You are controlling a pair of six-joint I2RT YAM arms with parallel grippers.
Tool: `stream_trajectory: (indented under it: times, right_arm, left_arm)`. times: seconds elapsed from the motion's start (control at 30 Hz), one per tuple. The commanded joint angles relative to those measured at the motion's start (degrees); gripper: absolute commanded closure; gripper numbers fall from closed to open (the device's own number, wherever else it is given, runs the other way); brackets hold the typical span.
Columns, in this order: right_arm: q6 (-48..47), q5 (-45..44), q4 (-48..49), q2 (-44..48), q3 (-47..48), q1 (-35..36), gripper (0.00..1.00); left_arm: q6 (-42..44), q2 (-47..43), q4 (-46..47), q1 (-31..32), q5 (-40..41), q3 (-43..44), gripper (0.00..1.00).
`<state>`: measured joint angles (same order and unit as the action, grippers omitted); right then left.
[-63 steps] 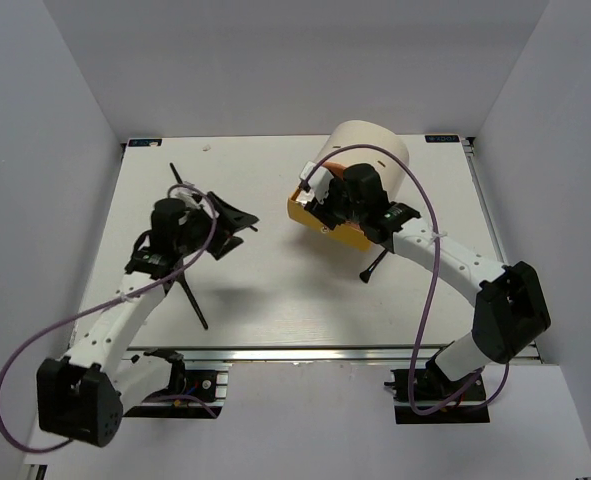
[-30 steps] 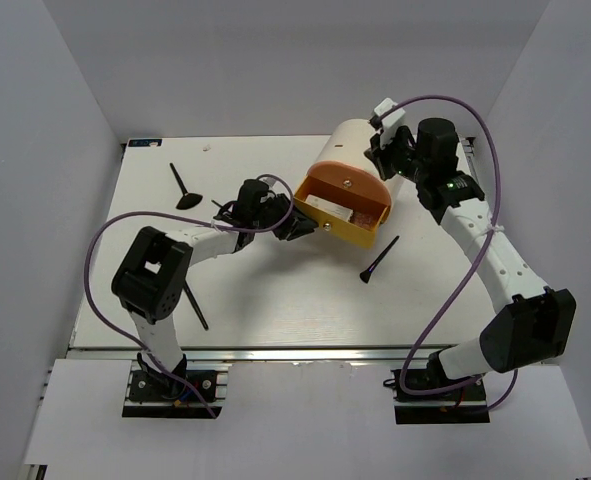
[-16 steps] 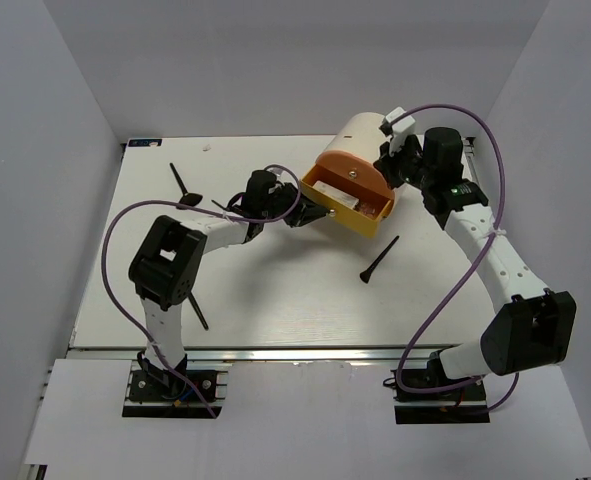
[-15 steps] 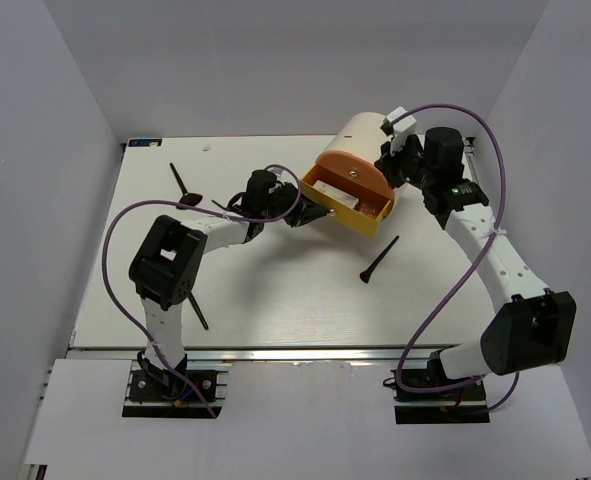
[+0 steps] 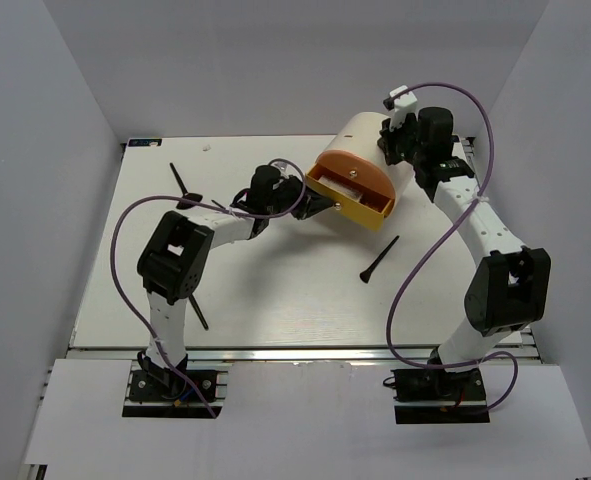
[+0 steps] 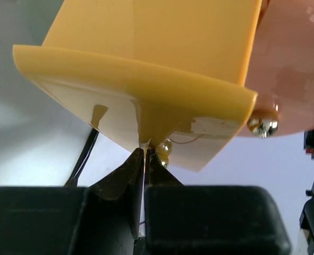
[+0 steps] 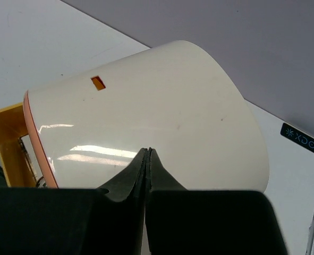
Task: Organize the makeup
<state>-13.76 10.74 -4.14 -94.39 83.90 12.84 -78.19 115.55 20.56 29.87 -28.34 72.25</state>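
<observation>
Yellow drawer (image 5: 352, 192) stands half out. Left gripper (image 6: 144, 152), jaws pinched empty, should push its front squarely while right gripper (image 7: 147, 152), likewise clenched, braces the unit (image 7: 162, 122). Brushes lie on the table (image 5: 275, 300).

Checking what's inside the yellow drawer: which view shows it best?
Top external: the yellow drawer lies open to the camera. Left wrist shows only its front and outer wall; right wrist shows just a sliver beside the cream unit.
</observation>
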Motion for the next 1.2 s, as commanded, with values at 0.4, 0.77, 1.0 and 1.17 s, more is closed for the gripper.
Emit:
stream_trajectory:
  times: [0.4,0.77,1.0,1.17]
  right_arm:
    - [2.25,4.29,-7.55,0.69,-4.79,-0.10,1.00]
    - [2.25,3.94,-7.02,2.10,-6.29,-0.10,1.00]
    - [2.33,4.11,-7.02,2.10,-6.82,-0.18,1.00]
    - [2.77,4.46,-6.93,2.10,-7.08,-0.18,1.00]
  left_arm:
    - [-4.24,11.45,4.58,0.46,1.79,15.46,0.76]
    - [-1.70,6.18,6.87,0.63,1.89,4.49,0.38]
    - [0.32,8.63,4.06,1.60,0.74,5.18,0.40]
    - [0.67,12.33,2.83,2.48,0.30,10.10,0.38]
